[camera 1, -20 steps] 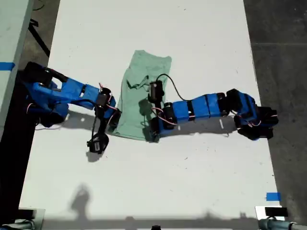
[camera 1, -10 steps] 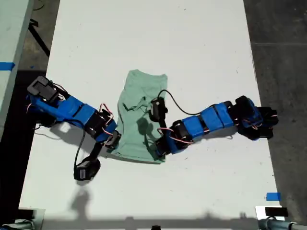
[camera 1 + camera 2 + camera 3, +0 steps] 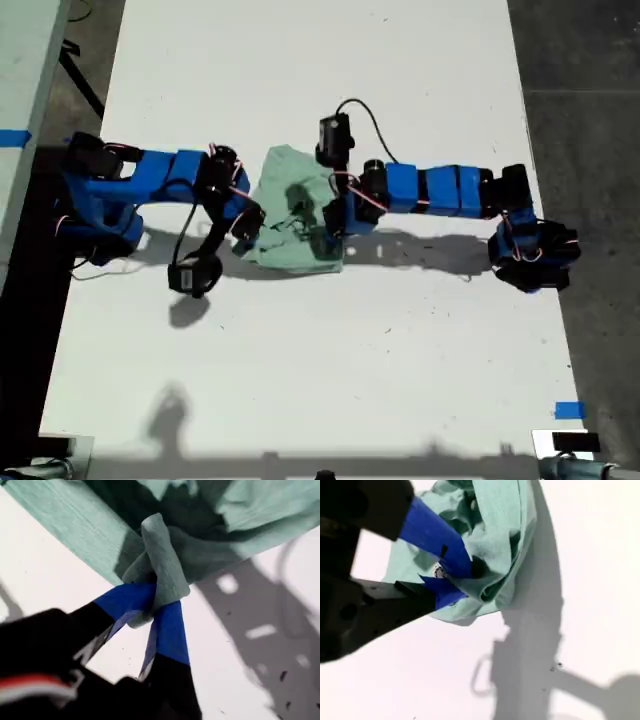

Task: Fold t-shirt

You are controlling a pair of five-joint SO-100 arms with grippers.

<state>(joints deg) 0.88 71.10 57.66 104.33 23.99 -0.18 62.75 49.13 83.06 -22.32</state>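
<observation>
Mint-green t-shirt [image 3: 292, 215] bunched, doubled over, creased.

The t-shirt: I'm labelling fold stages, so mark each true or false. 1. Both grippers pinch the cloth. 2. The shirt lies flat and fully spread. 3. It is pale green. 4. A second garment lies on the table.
1. True: my first gripper and my second gripper each clamp a fold of the t-shirt.
2. False: it is bunched and doubled over.
3. True.
4. False: the white table bears only this shirt.
</observation>
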